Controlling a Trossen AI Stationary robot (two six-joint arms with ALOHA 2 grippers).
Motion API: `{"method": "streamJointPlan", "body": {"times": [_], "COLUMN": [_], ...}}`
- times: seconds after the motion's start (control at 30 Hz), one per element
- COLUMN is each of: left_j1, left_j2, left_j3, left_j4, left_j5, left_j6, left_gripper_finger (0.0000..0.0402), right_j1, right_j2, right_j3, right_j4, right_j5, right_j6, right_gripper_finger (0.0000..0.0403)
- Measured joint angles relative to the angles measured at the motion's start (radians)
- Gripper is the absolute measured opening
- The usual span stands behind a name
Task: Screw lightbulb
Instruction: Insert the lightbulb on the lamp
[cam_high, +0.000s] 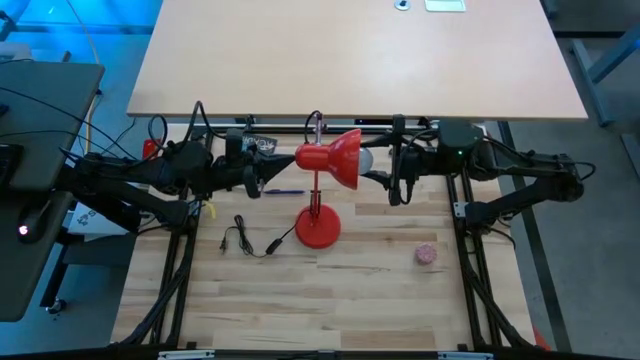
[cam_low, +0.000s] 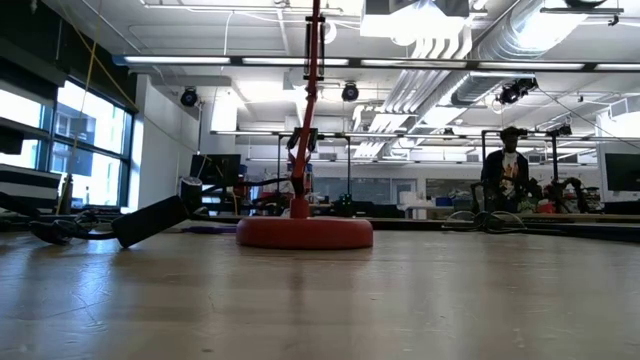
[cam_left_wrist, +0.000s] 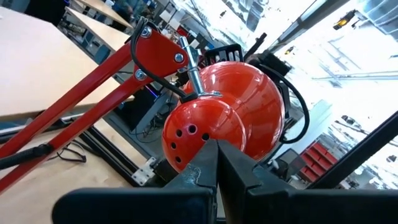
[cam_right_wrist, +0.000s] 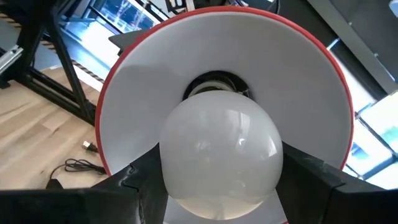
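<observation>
The red desk lamp stands at the table's middle on its round base (cam_high: 318, 228), its shade (cam_high: 342, 158) opening toward the table's right. The white lightbulb (cam_right_wrist: 221, 155) sits in the shade's mouth, its base end at the socket (cam_right_wrist: 214, 84). My right gripper (cam_high: 378, 168) is part open around the bulb, just right of the shade. My left gripper (cam_high: 284, 160) is shut, its fingertips at the round rear of the lamp head (cam_left_wrist: 199, 130). The low view shows only the lamp's base (cam_low: 305, 232) and stem. My left gripper's shut fingertips (cam_left_wrist: 211, 155) lie against the rear dome of the lamp head (cam_left_wrist: 200, 138), coming level from the table's left. My right gripper pinches the bulb's round glass (cam_right_wrist: 168, 168) between its two fingers, one on each side. The fingers come level from the table's right, along the bulb's axis. The bulb is clear of the table, its base pointing into the shade.
A small pink ball (cam_high: 427, 254) lies on the table right of the lamp base. The lamp's black cord and plug (cam_high: 255, 243) lie left of the base. A second tabletop (cam_high: 350, 55) lies beyond the far edge. A person (cam_low: 510, 165) stands far off in the room.
</observation>
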Motion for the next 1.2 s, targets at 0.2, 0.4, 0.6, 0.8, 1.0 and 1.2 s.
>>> {"method": "streamJointPlan", "body": {"times": [0.2, 0.4, 0.6, 0.8, 1.0, 1.2], "left_j1": [0.0, 0.0, 0.0, 0.0, 0.0, 0.0], "left_j2": [0.0, 0.0, -0.001, -0.001, -0.001, -0.003], "left_j3": [0.0, 0.0, 0.0, 0.0, 0.0, 0.0], "left_j4": [0.0, 0.0, 0.0, 0.0, 0.002, 0.045], "left_j5": [0.001, 0.003, 0.003, 0.002, 0.002, 0.002], "left_j6": [-0.015, -0.036, -0.04, -0.051, -0.057, -0.048], "left_gripper_finger": [0.0, 0.0, 0.0, 0.0, 0.0, 0.0], "right_j1": [0.006, 0.028, 0.03, 0.03, 0.03, 0.03], "right_j2": [0.0, -0.001, -0.001, -0.001, -0.001, -0.001], "right_j3": [0.001, 0.002, 0.002, 0.002, 0.002, 0.002], "right_j4": [-0.002, -0.008, -0.012, -0.016, -0.016, -0.013], "right_j5": [0.013, 0.025, 0.023, 0.021, 0.019, 0.017], "right_j6": [0.011, 0.119, 0.215, 0.338, 0.377, 0.396], "right_gripper_finger": [0.0228, 0.0228, 0.0228, 0.0228, 0.0228, 0.0228]}}
